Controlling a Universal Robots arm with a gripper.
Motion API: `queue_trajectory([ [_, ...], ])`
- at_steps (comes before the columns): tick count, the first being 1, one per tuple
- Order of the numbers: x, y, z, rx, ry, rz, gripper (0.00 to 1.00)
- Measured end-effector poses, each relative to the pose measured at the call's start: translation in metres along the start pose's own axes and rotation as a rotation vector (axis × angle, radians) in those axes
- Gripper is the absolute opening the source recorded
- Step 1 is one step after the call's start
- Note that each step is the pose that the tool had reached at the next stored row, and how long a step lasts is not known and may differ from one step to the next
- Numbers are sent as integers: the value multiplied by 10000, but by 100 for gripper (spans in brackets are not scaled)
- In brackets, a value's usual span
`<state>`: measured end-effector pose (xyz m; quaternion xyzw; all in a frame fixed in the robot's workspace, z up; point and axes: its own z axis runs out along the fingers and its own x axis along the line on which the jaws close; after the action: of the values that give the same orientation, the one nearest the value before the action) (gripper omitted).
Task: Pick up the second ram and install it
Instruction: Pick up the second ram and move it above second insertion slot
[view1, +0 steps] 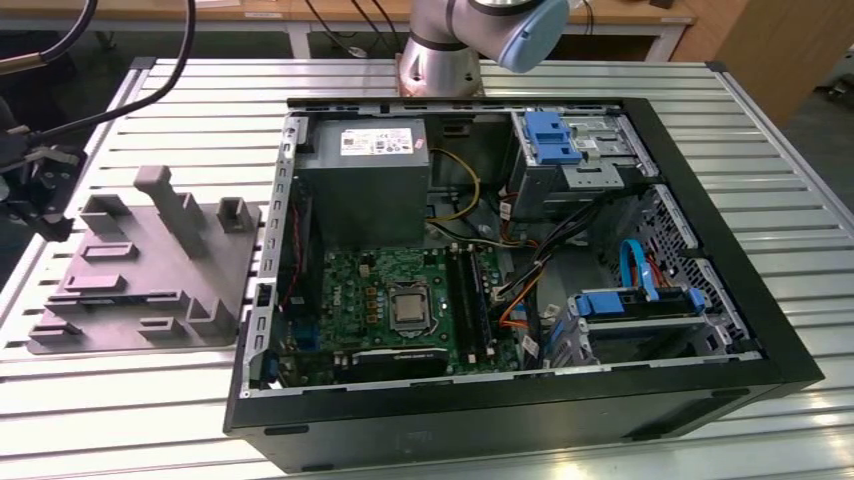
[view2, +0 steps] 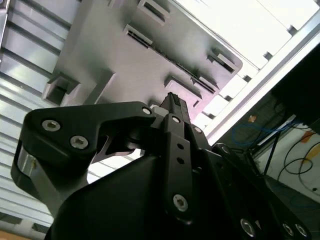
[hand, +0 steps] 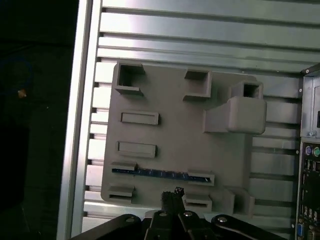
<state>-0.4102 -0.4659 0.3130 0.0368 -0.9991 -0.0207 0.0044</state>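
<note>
Slatted aluminium table was laid under the whole scene, with its pale ribs running across the exterior view. Nearest to the wrist cameras, the black two-finger gripper was seen in both wrist views. Its fingers were pressed together and nothing was held between them. It was positioned over one edge of the grey moulded plastic fixture plate.

Just beyond the fingertips, the second ram, a thin, flat, dark memory stick, was seen edge-on as a narrow bar. It was seated in a long slot of the plate, apart from the gripper. In the second wrist view it was shown as a dark line across the plate.

Farther away, beside the plate, the open black metal computer case was laid on its side on the table. The green motherboard was seen inside it, near the plate's side of the case.
</note>
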Motion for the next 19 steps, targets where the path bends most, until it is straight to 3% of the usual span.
queue_trajectory([
  [19,0,-2,32,25,143,-3441,10],
])
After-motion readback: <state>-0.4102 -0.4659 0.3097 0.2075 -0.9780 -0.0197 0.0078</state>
